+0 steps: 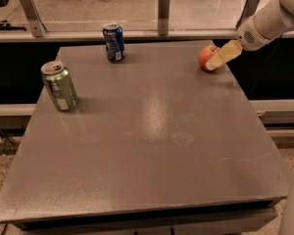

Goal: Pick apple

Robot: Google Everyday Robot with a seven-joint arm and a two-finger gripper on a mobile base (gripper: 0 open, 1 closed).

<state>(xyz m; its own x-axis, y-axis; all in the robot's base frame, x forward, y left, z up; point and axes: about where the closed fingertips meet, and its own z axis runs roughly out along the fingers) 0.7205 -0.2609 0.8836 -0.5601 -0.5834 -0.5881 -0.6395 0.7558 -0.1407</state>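
Observation:
The apple (204, 56) is small, round and red-orange. It sits on the grey table (152, 131) near the far right corner. My gripper (214, 63) comes in from the upper right on a white arm, its yellowish tip lying against the apple's right side and covering part of it. The apple rests on the table.
A blue drink can (113, 42) stands at the far edge, left of centre. A green drink can (60, 85) stands near the left edge. A glass barrier with metal posts (163, 6) runs behind the table. The table's right edge is close to the apple.

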